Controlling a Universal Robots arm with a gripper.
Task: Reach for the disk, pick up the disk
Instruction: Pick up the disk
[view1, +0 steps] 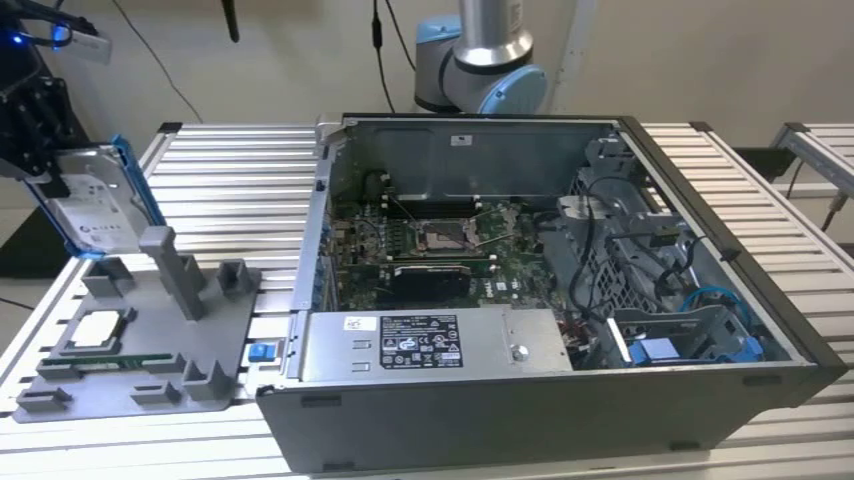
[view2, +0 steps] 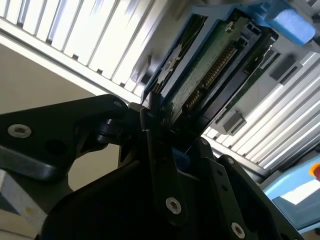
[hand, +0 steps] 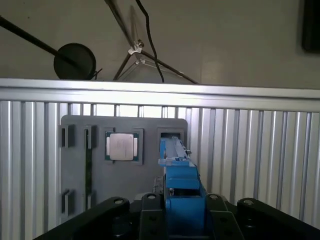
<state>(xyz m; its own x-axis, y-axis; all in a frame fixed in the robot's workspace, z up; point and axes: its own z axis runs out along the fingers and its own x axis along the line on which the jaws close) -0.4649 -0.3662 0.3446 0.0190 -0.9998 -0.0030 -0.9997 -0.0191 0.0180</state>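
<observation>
Evidently upright, the disk tight between the closed fingers; grey tray beneath.

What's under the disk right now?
The silver-grey metal disk in its blue frame, gripped by the hand, stands over the flat grey plastic fixture tray. Its rectangular slot shows beneath; the disk's lower end hides the slot's floor.

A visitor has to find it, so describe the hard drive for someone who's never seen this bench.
Find the big open grey computer case; on the exterior view's left lies a grey plastic fixture tray. At its far edge, the flat silver-grey metal disk stands upright in the black pincer. Unlike the small square silver chip on the tray, it wears a bright blue frame.
</observation>
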